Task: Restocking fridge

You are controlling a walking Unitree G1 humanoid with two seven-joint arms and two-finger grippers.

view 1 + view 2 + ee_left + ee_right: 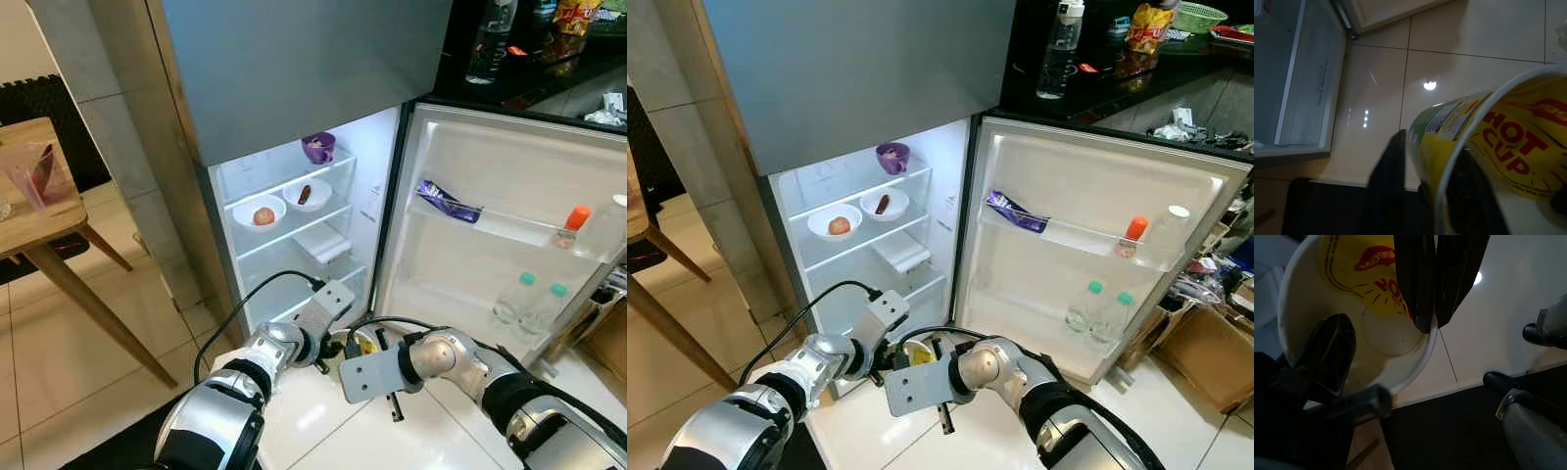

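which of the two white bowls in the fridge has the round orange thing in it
The left white bowl, nearer the fridge's hinge-free side. Its neighbour, the right white bowl, holds a long dark piece instead.

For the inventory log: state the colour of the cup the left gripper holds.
Yellow with red lettering, white rim: the Hot Cup, clearest in the left wrist view.

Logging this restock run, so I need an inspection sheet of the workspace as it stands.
Surface: glossy tiled floor in front of the open fridge.
Job's things: yellow Hot Cup noodle cup, empty, held low between both grippers.
Clutter: two bowls and a purple cup on fridge shelves; purple packet and bottles in the door.
Grippers: left gripper clamps the cup's rim; right gripper pinches the rim too.
Cables: black cable loops over the left arm.
Surroundings: wooden table, dark counter.
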